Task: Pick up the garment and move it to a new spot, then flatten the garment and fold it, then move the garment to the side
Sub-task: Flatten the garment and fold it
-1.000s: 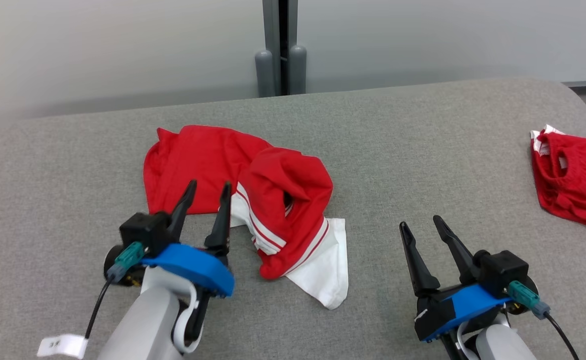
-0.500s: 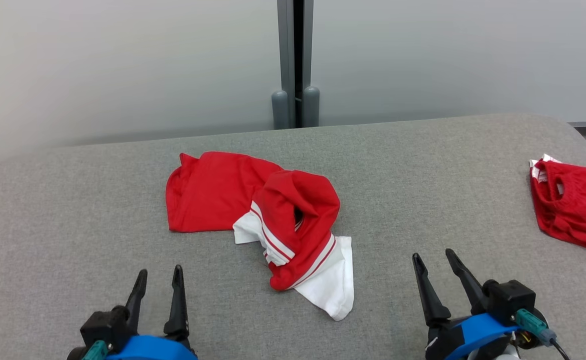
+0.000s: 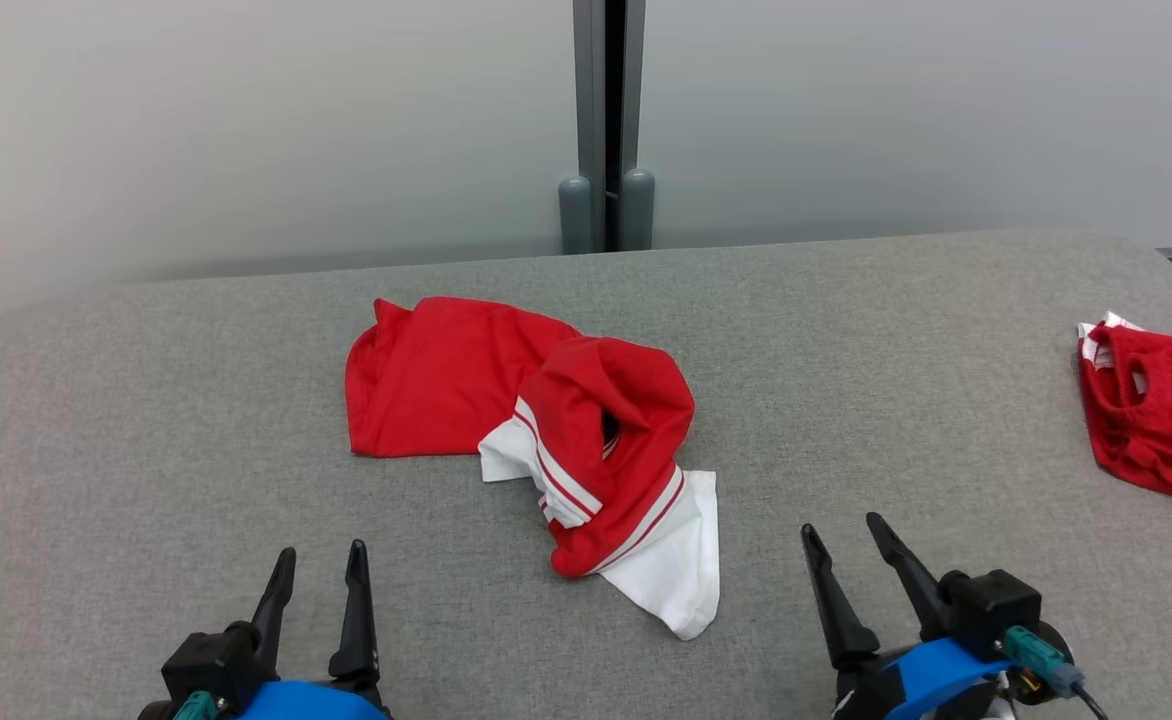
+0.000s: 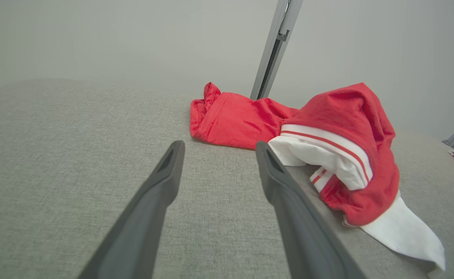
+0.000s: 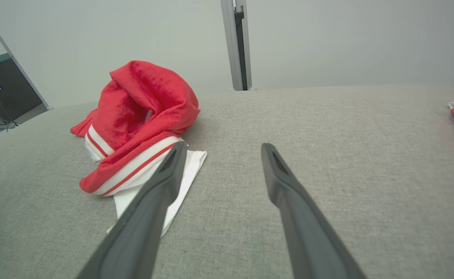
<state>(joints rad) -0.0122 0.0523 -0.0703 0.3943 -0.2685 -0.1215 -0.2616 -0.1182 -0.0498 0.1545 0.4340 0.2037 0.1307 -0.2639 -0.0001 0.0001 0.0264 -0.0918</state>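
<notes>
Your left gripper and right gripper both stand wide apart and hold nothing; the garment lies bunched up in the middle of the table, ahead of them; grab only one thin layer and it may slip out or twist more.

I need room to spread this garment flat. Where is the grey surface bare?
Bare: the wide stretch between the crumpled garment and the second red garment at the right edge, and the patch left of the crumpled garment. Crowded: the far right edge.
</notes>
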